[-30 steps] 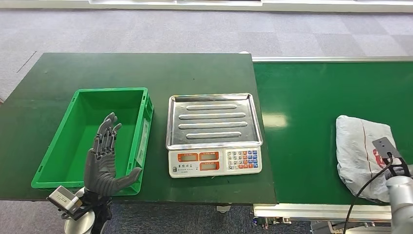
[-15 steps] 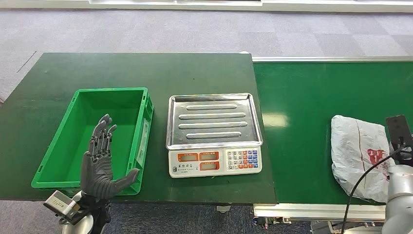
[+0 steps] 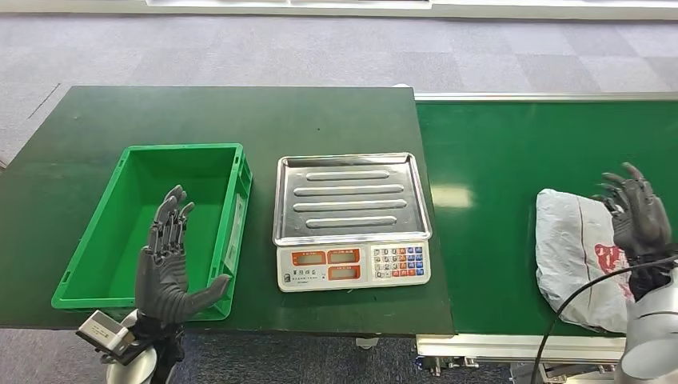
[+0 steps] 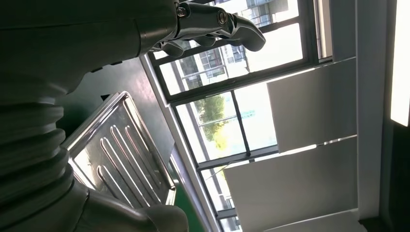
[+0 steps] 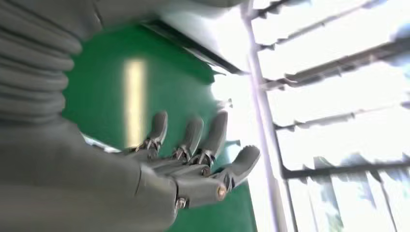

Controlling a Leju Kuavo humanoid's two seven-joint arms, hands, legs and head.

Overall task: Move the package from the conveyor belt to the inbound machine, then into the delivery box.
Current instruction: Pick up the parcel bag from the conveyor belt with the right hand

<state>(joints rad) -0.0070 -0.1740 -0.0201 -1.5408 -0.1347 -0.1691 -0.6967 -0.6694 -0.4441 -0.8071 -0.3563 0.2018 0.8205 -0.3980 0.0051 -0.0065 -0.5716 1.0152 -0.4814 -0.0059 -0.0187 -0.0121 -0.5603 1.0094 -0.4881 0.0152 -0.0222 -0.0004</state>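
The right hand [image 3: 637, 210] has risen into the head view since half a second ago, fingers spread and holding nothing, over the far right edge of the package [image 3: 577, 258]; whether it touches the wrapping is hard to tell. The package has drifted slightly left on the conveyor belt [image 3: 512, 160]. It is a crumpled grey plastic bag with red print. The left hand [image 3: 166, 268] stays released, fingers apart, above the green delivery box [image 3: 233, 210] on the bench [image 3: 240, 112], beside the scale [image 3: 352, 220].

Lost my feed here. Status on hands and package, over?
Both hands open: left hand over green bin, right hand above package. Package on belt, ungripped. Scale tray clear.
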